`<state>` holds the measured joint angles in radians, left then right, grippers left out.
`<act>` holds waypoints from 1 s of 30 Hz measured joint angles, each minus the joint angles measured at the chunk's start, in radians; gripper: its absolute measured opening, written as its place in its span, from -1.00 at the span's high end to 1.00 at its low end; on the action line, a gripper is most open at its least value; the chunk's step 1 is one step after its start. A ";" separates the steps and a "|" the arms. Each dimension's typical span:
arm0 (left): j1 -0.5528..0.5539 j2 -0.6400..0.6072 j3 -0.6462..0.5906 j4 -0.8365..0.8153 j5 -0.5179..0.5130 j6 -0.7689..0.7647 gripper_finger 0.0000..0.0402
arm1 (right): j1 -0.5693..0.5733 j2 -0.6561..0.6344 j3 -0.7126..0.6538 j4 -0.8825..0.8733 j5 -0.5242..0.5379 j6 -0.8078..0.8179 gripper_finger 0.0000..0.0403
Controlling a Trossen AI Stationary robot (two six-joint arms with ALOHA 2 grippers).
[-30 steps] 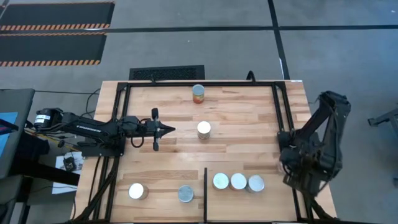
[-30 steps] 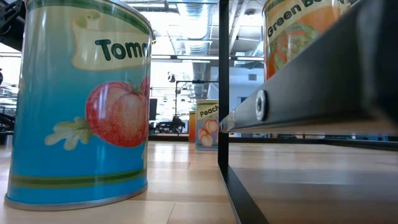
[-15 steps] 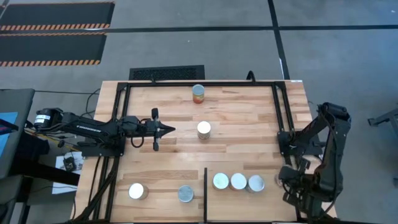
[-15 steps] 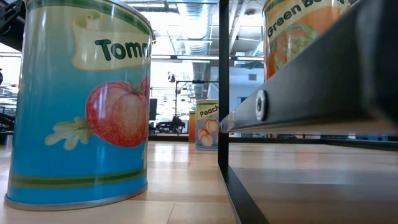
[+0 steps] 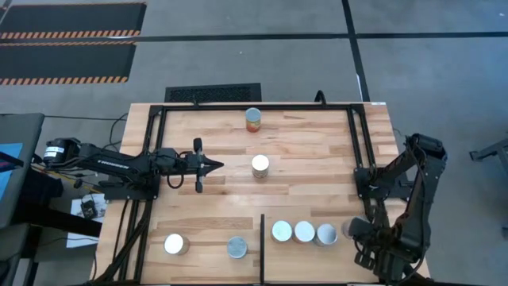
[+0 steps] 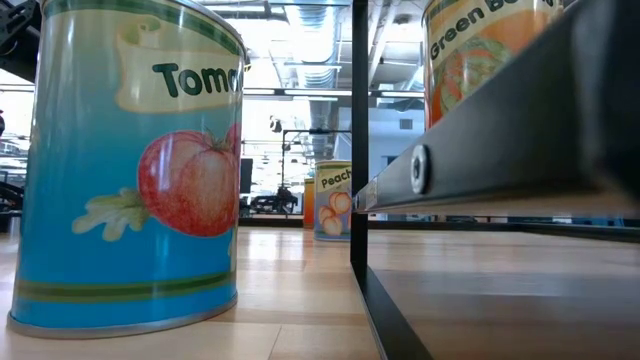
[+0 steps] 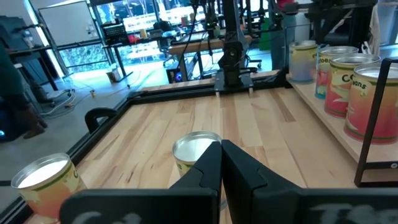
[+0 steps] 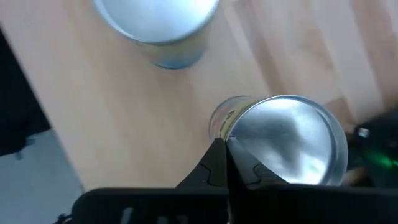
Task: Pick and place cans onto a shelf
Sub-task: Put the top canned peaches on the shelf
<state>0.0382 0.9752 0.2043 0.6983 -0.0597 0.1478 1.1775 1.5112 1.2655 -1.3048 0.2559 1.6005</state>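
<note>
Several cans stand upright on the wood. Two stand mid-table [image 5: 260, 165] and far [image 5: 253, 119], two near left [image 5: 175, 244] [image 5: 237, 247]. Three stand in a row [image 5: 305, 231] on the shelf [image 5: 309, 258], right of the black divider bar [image 5: 262, 238]. My left gripper [image 5: 213, 165] is shut and empty, pointing at the mid-table can [image 7: 194, 149]. My right gripper [image 8: 222, 155] is shut, pointing down beside another can [image 8: 289, 146] at the row's right end [image 5: 348, 229]. My right gripper's shut fingertips [image 8: 217, 157] stand from above against the edge of the can's shiny top [image 8: 239, 140]; whether they touch it I cannot tell. The can stands upright on the wood.
Black frame tubing [image 5: 361, 159] runs round the wood and along the shelf [image 6: 358, 150]. In the low view a tomato can [image 6: 130, 170] stands close at the left and a peach can [image 6: 333, 200] farther back. Bare wood lies between my left gripper and the near cans.
My right gripper has gone toward the table's near edge and a little left, ending close to the row of cans on the shelf. The can beside it has moved the same way and now stands at the row's right end.
</note>
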 joint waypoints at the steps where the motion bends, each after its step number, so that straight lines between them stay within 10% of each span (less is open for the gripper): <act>1: 0.000 0.000 0.000 0.000 0.000 0.001 1.00 | -0.006 0.000 0.000 0.013 0.001 -0.008 0.98; 30: 0.000 0.000 0.000 -0.002 0.000 0.002 1.00 | -0.055 0.000 0.001 0.168 -0.044 -0.073 0.97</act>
<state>0.0382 0.9752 0.2043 0.6966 -0.0595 0.1497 1.1229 1.5108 1.2663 -1.1368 0.2121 1.5273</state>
